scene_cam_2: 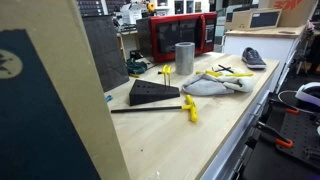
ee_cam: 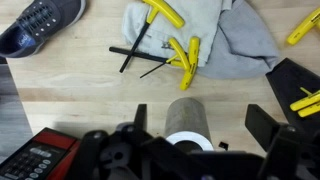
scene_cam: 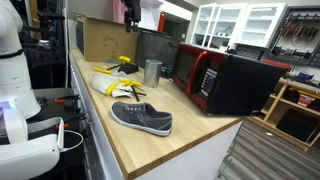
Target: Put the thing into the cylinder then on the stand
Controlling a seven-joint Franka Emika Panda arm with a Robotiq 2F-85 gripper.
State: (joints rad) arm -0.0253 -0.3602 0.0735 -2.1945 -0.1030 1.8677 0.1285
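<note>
I see hand (ee_cam: pixel 200 122) spread wide, gripping nothing; cylinder (ee_cam: pixel 187 108) upright on table (ee_cam: pixel 80 95), shoe (ee_cam: pixel 45 25) well apart.

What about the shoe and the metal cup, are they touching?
Apart. In an exterior view, bare wooden counter shows plainly between the shoe and the metal cup.

Long pale wooden worktop (scene_cam: pixel 135 150) | brown cardboard box (scene_cam: pixel 100 40) at far end | white glass-fronted wall cabinets (scene_cam: pixel 235 22) beyond | room evenly lit
</note>
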